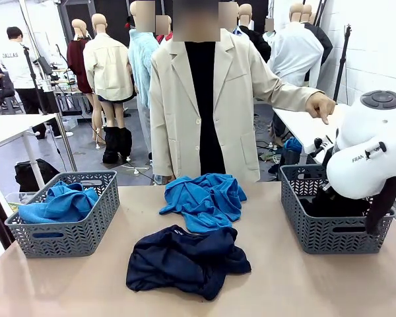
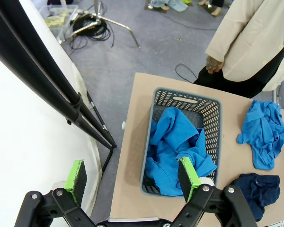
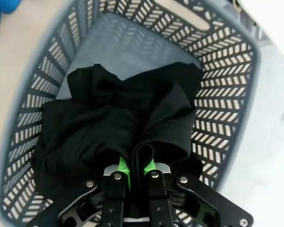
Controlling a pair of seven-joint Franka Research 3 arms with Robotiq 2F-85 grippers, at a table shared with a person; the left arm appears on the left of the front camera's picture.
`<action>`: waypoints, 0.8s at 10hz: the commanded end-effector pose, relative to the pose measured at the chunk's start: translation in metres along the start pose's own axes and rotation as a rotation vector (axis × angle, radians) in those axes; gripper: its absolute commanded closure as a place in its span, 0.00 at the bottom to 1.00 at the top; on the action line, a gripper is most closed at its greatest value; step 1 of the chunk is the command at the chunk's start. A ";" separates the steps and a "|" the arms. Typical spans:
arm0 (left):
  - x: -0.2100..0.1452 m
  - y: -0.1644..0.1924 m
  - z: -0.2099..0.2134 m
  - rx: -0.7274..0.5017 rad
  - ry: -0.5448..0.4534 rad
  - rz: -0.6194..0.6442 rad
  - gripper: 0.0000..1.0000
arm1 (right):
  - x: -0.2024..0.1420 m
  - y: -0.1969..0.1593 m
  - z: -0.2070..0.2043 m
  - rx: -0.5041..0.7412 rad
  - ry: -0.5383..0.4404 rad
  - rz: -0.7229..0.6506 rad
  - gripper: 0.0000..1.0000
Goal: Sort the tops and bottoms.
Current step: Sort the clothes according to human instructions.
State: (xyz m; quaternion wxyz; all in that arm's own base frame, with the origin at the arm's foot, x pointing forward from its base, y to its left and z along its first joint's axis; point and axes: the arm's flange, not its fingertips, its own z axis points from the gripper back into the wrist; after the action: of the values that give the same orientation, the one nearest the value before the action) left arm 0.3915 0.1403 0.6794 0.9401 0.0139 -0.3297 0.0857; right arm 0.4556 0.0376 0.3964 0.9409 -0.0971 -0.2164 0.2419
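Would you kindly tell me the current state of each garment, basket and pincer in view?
blue garment in basket: crumpled inside the left basket.
blue garment on table: heaped loose, far middle of the table.
navy garment: bunched loose on the table, nearer the robot.
black garment: in the right basket, one fold pinched.
left pincer: open, empty, raised.
right pincer: shut on the black garment.

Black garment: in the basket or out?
In. The black garment lies bunched inside the grey basket, a fold pinched in the right gripper.
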 end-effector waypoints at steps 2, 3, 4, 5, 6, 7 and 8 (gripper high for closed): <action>0.001 0.000 0.001 -0.002 0.005 0.004 0.00 | 0.023 0.001 0.021 0.010 -0.004 -0.024 0.61; 0.001 0.000 0.001 -0.002 0.005 0.004 0.00 | 0.028 -0.002 0.029 0.027 -0.005 -0.021 0.42; 0.001 0.000 0.001 -0.002 0.005 0.004 0.00 | 0.036 -0.006 0.040 0.052 0.010 -0.016 0.22; 0.001 0.000 0.001 -0.002 0.005 0.004 0.00 | 0.043 -0.010 0.051 0.093 0.040 -0.010 0.03; 0.001 0.000 0.001 -0.002 0.005 0.004 0.00 | 0.050 -0.014 0.064 0.075 0.062 0.011 0.00; 0.001 0.000 0.001 -0.002 0.005 0.004 0.00 | 0.056 -0.021 0.080 0.122 0.086 0.031 0.00; 0.001 0.000 0.001 -0.002 0.005 0.004 0.00 | 0.063 -0.030 0.094 0.079 0.141 0.081 0.00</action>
State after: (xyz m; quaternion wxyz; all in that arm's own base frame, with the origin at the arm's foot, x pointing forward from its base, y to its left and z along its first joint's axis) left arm 0.3915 0.1403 0.6795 0.9401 0.0140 -0.3298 0.0857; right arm 0.4691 0.0581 0.4922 0.9497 -0.0713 -0.1602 0.2596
